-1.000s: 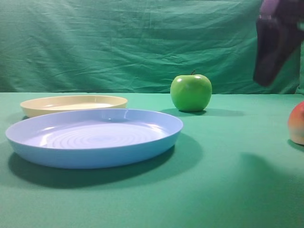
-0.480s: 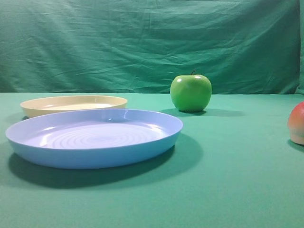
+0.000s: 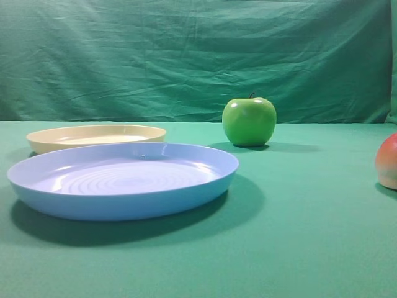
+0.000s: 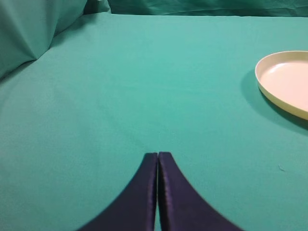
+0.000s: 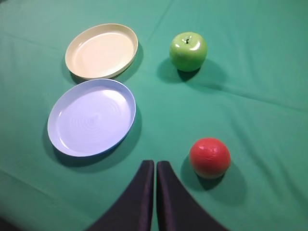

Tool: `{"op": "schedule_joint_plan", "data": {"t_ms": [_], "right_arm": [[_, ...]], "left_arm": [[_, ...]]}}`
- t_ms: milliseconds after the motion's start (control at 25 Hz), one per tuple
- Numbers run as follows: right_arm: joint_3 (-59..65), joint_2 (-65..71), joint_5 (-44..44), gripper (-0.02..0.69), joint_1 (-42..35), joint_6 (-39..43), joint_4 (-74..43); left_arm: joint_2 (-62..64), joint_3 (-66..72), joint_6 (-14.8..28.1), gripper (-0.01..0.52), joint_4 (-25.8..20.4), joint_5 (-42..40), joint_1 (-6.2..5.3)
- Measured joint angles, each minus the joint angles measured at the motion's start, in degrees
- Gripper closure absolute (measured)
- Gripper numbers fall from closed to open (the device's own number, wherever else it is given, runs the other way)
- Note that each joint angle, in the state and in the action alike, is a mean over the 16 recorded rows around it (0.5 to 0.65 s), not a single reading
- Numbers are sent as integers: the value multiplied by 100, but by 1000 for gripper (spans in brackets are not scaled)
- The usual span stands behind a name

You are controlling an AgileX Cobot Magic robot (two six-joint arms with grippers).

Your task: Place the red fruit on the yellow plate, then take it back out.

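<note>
Round red fruit (image 5: 210,157) is seen resting on the green cloth, apart from the shallow pale-yellow plastic plate (image 5: 101,50).

Both dark grippers, left (image 4: 158,155) and right (image 5: 155,163), are pictured clenched and empty; a light blue ringed plate (image 5: 91,117) and glossy green apple (image 5: 188,51) are laid nearby.

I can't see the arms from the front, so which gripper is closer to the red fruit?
The right. The right gripper, shut, hangs above the cloth just beside the red fruit. The left gripper, shut, shows only the yellow plate; no fruit in its view.
</note>
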Motion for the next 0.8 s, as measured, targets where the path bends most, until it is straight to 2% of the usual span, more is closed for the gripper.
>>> {"op": "schedule_joint_plan", "data": {"t_ms": [280,800], "right_arm": [[823,-966,-473,665,-116,328,-358],[3081,-2481,-2488,665,-1206,424,-814]], "left_arm": [[0,0,-3,514,0,0,0],[0,0,-3,514,0,0,0]]}}
